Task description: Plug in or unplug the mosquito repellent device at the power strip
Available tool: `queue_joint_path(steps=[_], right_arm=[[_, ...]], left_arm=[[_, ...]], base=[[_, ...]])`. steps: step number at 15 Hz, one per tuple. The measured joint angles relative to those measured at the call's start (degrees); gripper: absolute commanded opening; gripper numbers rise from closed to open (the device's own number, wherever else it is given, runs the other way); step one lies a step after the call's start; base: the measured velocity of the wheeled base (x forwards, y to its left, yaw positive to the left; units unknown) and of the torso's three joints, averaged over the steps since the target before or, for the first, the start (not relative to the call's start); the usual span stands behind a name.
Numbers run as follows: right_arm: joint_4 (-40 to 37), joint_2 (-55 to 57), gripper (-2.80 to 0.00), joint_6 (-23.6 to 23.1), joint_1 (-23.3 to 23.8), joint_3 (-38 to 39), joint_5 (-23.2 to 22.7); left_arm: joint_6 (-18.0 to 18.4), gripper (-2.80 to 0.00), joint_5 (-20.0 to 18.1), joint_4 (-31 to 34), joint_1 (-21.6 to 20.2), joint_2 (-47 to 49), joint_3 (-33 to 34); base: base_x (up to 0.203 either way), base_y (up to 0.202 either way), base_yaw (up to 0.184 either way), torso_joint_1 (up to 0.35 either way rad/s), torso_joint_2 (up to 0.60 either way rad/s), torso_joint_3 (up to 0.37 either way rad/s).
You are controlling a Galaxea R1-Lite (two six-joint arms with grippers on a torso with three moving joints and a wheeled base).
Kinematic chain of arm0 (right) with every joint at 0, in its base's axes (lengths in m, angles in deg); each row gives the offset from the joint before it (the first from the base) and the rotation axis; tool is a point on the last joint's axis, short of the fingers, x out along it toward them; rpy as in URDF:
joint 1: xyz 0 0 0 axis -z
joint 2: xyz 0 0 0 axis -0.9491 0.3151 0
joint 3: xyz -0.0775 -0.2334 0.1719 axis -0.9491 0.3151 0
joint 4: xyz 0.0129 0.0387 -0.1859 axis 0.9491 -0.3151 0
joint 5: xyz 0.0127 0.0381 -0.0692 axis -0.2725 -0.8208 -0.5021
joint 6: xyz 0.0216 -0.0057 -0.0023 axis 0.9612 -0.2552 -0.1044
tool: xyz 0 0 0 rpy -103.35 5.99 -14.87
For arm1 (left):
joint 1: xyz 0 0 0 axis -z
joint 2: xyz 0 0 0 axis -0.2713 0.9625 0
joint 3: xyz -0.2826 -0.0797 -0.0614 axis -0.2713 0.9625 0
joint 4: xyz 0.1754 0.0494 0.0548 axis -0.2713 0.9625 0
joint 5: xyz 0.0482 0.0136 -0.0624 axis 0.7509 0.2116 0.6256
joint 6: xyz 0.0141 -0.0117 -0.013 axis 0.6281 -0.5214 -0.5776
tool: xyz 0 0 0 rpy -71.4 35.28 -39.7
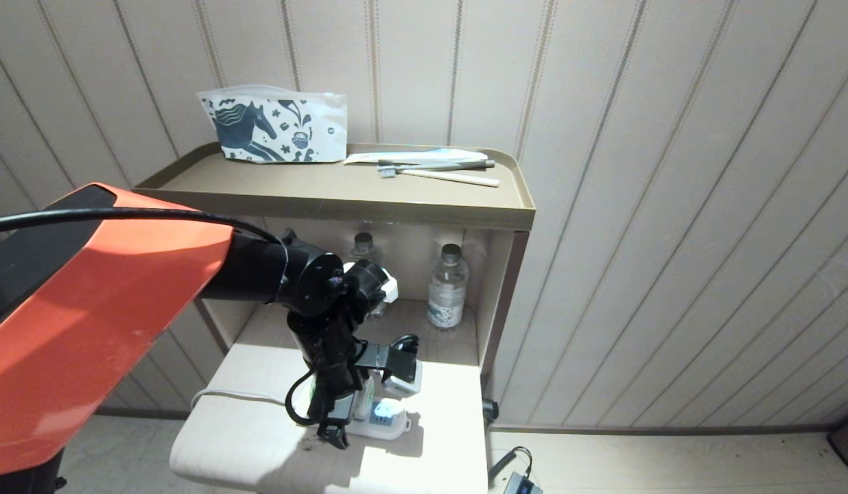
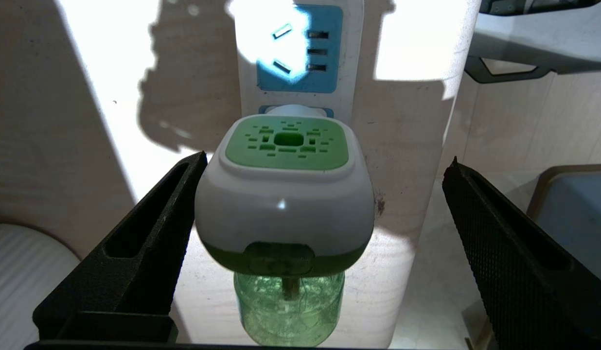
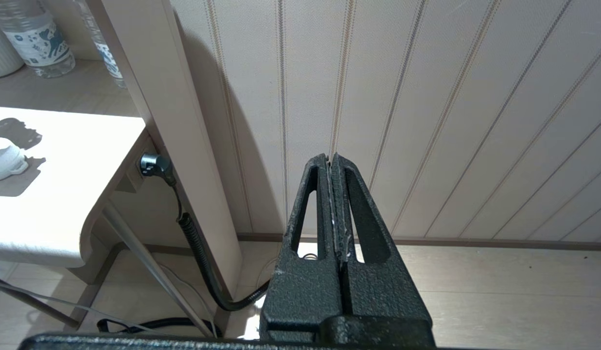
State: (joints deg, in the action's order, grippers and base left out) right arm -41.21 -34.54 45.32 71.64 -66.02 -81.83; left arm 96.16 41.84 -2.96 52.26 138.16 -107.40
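We hold our left gripper (image 2: 305,233) wide open around the mosquito repellent device (image 2: 285,194), which sits plugged into the power strip (image 2: 349,58) on the counter (image 1: 259,425). One finger (image 2: 135,262) is at the cap's side. Our right gripper (image 3: 333,209) is closed on nothing, off to the side.

The right hand (image 3: 332,163) hangs with fingers pressed together before a striped wall (image 3: 451,121); a black coiled cable (image 3: 198,248) drops beside the counter (image 3: 62,194).

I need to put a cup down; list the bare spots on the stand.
Free: top shelf in front of pouch and toothbrushes; lower surface on the white cord's side. Crowded: around the power strip, where the open left pincer flanks the mosquito repellent device.
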Motion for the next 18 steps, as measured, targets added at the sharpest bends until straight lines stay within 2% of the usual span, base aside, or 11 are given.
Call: queue_joint_path(steps=[6, 7, 18], right_arm=[[0.0, 0.0, -2.8, 0.0, 0.0, 0.0, 0.0], [0.0, 0.0, -2.8, 0.0, 0.0, 0.0, 0.0], [0.0, 0.0, -2.8, -0.6, 0.0, -0.1, 0.0]], left_arm=[[0.1, 0.0, 0.0, 0.0, 0.3, 1.3, 0.4], [0.0, -2.8, 0.0, 0.0, 0.3, 1.3, 0.6], [0.0, -2.8, -0.5, -0.3, 0.4, 1.0, 0.9]], base=[[0.0, 0.0, 0.0, 0.0, 0.0, 0.0], [0.0, 0.0, 0.0, 0.0, 0.0, 0.0], [0.0, 0.0, 0.0, 0.0, 0.0, 0.0]])
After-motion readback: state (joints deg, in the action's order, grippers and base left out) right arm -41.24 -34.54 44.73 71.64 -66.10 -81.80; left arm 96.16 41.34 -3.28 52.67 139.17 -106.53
